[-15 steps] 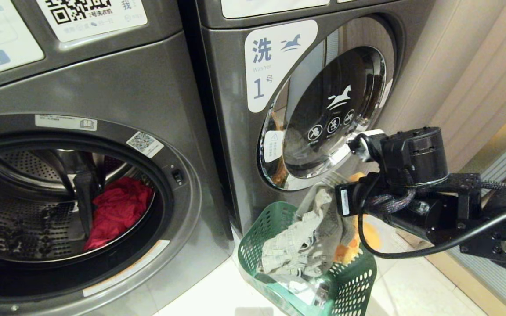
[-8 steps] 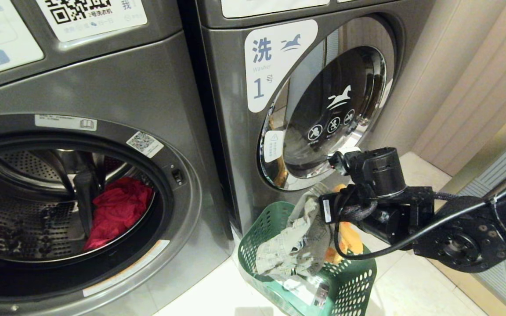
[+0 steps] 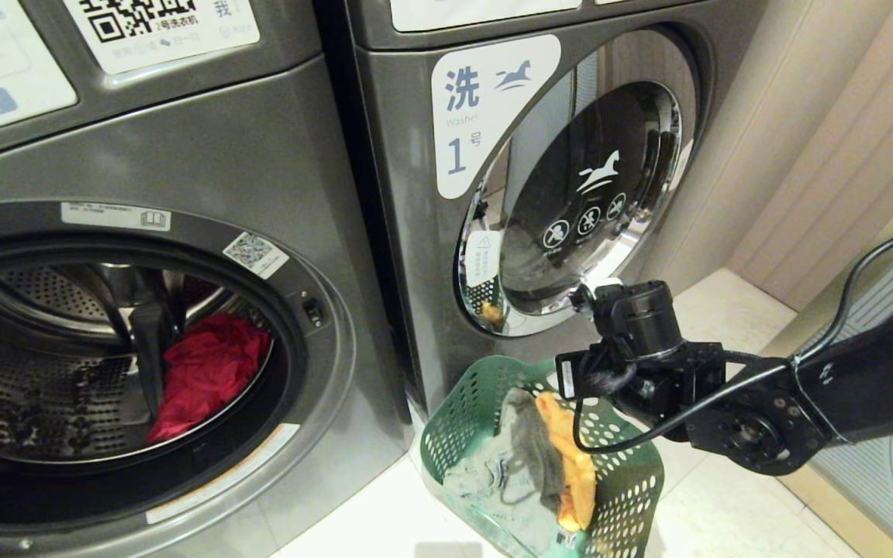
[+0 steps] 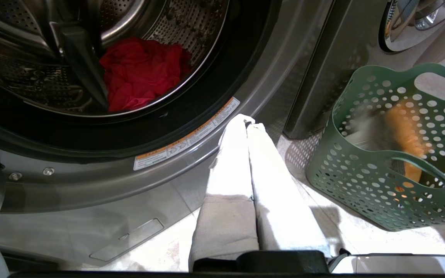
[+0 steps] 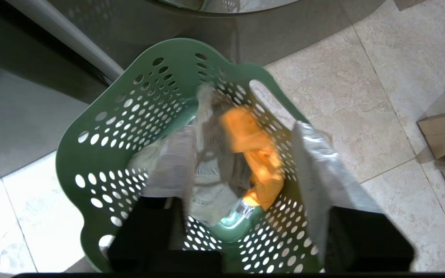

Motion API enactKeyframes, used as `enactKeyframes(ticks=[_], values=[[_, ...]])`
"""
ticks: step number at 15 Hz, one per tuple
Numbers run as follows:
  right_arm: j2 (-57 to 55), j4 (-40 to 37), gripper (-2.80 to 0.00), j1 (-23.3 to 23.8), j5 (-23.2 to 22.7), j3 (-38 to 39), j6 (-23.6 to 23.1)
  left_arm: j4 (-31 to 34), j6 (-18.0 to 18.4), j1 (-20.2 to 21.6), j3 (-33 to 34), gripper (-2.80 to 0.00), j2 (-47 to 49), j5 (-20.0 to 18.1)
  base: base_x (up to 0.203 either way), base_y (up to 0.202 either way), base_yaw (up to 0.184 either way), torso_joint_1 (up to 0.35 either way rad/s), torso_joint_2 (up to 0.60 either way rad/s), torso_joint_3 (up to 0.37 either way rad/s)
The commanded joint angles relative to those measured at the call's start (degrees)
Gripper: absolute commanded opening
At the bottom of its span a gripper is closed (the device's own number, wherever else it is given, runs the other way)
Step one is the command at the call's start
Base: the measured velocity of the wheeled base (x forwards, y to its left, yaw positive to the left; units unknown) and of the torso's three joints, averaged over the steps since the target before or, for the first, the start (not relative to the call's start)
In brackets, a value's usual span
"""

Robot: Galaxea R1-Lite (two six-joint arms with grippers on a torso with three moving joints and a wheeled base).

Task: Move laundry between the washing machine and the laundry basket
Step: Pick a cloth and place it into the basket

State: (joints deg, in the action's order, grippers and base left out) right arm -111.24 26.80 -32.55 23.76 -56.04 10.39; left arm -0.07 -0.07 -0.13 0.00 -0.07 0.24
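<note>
Clothes lie in basket beneath spread right gripper.

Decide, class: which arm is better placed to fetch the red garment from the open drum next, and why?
Probably the left. Its gripper, jaws shut, sits low just in front of the open drum, facing the red garment. The right gripper hangs open over the green basket, farther from the drum.

The washing machine has brushed grey metal; the laundry basket is matt green perforated plastic with soft cloth.
</note>
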Motion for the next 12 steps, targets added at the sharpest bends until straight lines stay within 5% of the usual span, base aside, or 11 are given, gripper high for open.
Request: enactKeyframes(ticks=[1,6,7,12], values=[[-0.5,0.1,0.0,-0.1,0.1,-0.1,0.1,0.0,0.0,0.0,0.0,-2.8,0.1,0.0,0.0,0.0,0.0,0.0,0.0,0.0],[4.2,0.0,0.0,-5.1,0.3,1.6,0.0,0.0,-0.1,0.0,0.0,-2.8,0.1,0.0,0.0,0.0,0.0,0.0,0.0,0.0],[5.9,-0.1,-2.8,-6.7,0.5,2.8,-0.2,0.0,-0.1,0.0,0.0,-2.8,0.1,0.0,0.0,0.0,0.0,0.0,0.0,0.0],[15.2,-0.1,-2.8,-12.9,5.7,10.9,-9.2,-0.1,0.0,0.0,0.0,-2.8,0.1,0.0,0.0,0.0,0.0,0.0,0.0,0.0]])
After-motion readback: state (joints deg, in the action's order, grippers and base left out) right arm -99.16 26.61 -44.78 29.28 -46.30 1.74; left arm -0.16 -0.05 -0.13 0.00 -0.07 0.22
